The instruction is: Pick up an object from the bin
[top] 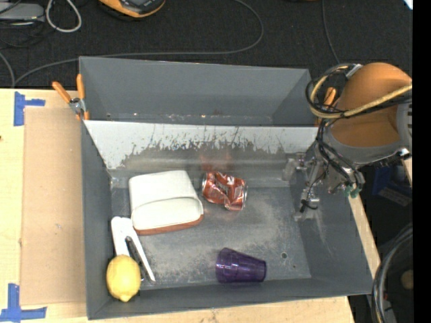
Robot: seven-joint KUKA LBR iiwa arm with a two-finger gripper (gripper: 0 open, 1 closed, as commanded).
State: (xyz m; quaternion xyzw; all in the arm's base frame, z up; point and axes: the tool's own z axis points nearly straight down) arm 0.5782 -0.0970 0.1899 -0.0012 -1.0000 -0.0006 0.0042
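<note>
camera view | gripper (pixel 306 199) at 3 o'clock in the bin (pixel 195 106), above bare floor; open or closed cannot be told | nearest: crumpled red can (pixel 224 190) at its 9 o'clock, purple cup (pixel 240 266) at its 7 o'clock, both apart from it | likely best: centre over one, then descend straight | gripper's tip hard to make out

Even light, soft shadows
A pale glare band crosses the sloped back wall of the grey metal bin (pixel 195 93) at mid-frame; the black floor (pixel 202 19) above lies dim.
</note>
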